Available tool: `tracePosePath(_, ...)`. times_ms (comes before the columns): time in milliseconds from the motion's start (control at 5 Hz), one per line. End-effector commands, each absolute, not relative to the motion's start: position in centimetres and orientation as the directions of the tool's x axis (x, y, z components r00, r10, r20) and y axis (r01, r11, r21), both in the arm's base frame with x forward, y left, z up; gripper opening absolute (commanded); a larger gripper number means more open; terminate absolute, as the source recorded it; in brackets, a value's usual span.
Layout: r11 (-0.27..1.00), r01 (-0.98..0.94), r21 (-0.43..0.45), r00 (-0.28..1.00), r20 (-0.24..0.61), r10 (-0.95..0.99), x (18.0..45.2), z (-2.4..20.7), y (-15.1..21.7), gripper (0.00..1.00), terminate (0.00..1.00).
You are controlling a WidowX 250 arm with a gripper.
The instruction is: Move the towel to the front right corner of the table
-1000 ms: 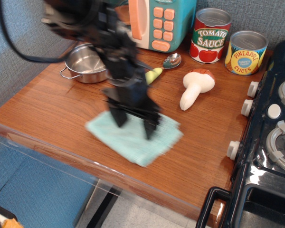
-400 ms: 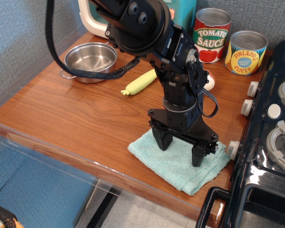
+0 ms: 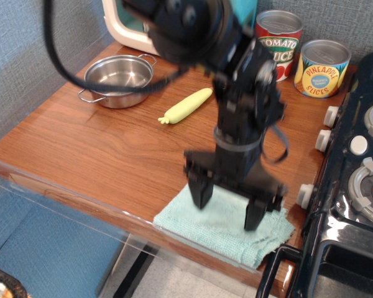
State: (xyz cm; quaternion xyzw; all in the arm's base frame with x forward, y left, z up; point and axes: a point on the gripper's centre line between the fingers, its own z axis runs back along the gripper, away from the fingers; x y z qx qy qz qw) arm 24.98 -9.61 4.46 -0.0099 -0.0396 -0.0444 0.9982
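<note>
The light aqua towel (image 3: pixel 227 233) lies flat near the front right corner of the reddish-brown wooden table (image 3: pixel 99 158), its front edge at the table's clear front edge. My black gripper (image 3: pixel 227 208) stands directly over the towel, blurred by motion. Its two fingers are spread apart, one fingertip (image 3: pixel 199 197) over the towel's left part and the other over its right part. Whether the tips touch the cloth I cannot tell.
A steel pot (image 3: pixel 118 79) sits at the back left, a spoon with a yellow-green handle in the middle. A tomato sauce can (image 3: pixel 278 46) and a pineapple can (image 3: pixel 323 68) stand at the back. The black toy stove (image 3: pixel 354 186) borders the right side.
The towel has gone from the front middle of the table to the front right, then a little nearer the front edge. My gripper moved with it and its fingers stay spread.
</note>
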Motion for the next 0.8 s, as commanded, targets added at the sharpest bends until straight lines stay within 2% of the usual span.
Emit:
tracePosePath(0, 0.996, 0.086, -0.034, 0.984, 0.158, -0.079, 24.6, 9.5, -8.9, 1.00, 0.00)
tracePosePath(600, 0.998, 0.057, -0.022, 0.989, 0.138, -0.054, 25.6, 10.2, -7.0, 1.00, 0.00)
